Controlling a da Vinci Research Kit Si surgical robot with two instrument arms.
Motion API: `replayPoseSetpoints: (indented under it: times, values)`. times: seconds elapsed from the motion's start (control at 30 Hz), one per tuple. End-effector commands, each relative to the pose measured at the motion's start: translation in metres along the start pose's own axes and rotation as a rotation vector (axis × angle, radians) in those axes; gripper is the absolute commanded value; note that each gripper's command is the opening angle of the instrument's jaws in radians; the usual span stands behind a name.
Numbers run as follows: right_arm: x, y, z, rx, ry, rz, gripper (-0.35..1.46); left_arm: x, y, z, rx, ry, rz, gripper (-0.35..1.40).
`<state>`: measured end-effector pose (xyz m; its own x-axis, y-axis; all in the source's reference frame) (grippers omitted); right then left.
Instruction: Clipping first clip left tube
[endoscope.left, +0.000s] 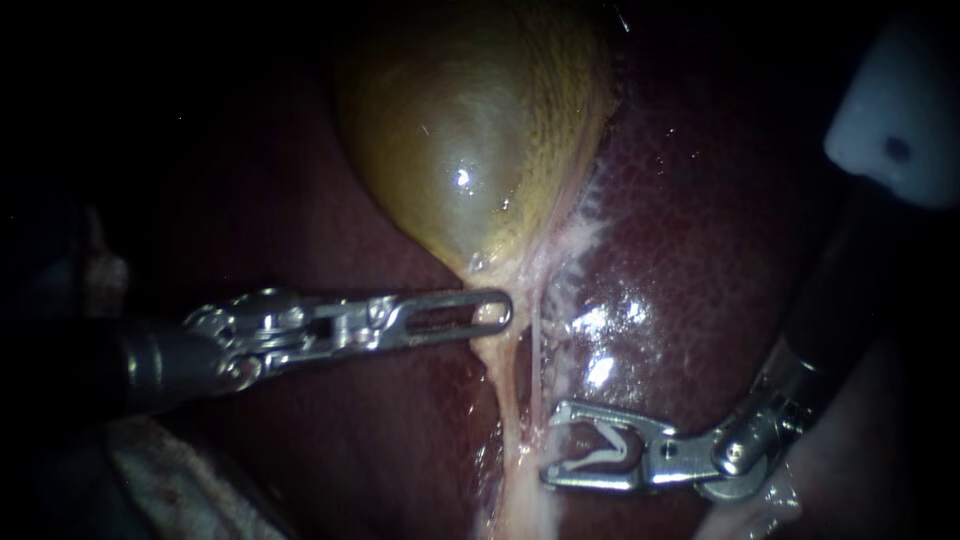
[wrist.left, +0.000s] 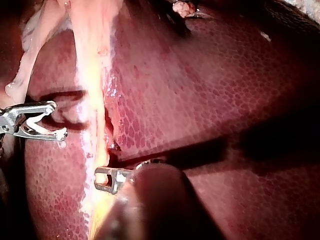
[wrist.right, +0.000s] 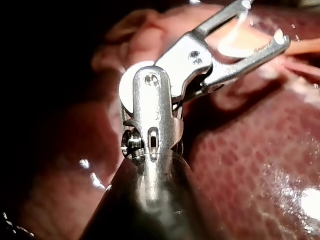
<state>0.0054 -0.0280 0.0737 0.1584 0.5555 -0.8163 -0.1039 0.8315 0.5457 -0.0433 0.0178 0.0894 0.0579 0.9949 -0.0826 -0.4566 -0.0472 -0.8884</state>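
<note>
right instrument (endoscope.left: 550, 445) just right of the tube (endoscope.left: 508, 390), jaws spread wide with a pale clip (endoscope.left: 610, 450) seated between them, left instrument (endoscope.left: 500, 312) tip on the tube farther up, its hold impossible to tell, gallbladder (endoscope.left: 470, 140) beyond the tube, liver (endoscope.left: 680, 220) beneath

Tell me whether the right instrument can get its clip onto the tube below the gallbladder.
Probably yes. The right instrument holds the clip spread wide, tips beside the tube, nothing between. The left instrument crosses the tube higher up, out of the way.
</note>
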Motion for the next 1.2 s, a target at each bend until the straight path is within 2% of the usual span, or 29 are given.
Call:
replayPoseSetpoints:
  times: [0.03, 0.2, 0.43, 1.2]
  values:
    - [-0.0003, 0.0000, 0.0001, 0.000, 0.000, -0.001, 0.48, 0.0000, 0.0003, -0.0001, 0.000, -0.001, -0.003, -0.35]
    - [-0.0012, 0.0003, 0.0007, -0.003, 0.003, -0.004, 0.48, 0.0002, 0.0014, -0.0006, -0.002, -0.006, -0.008, -0.35]
    - [-0.0025, 0.0004, 0.0021, -0.010, 0.009, -0.007, 0.49, 0.0001, 0.0020, -0.0007, -0.002, -0.006, -0.005, -0.35]
    - [-0.0045, 0.0023, 0.0044, -0.028, 0.012, -0.016, 0.49, -0.0001, 0.0035, -0.0003, -0.008, -0.013, -0.005, -0.35]
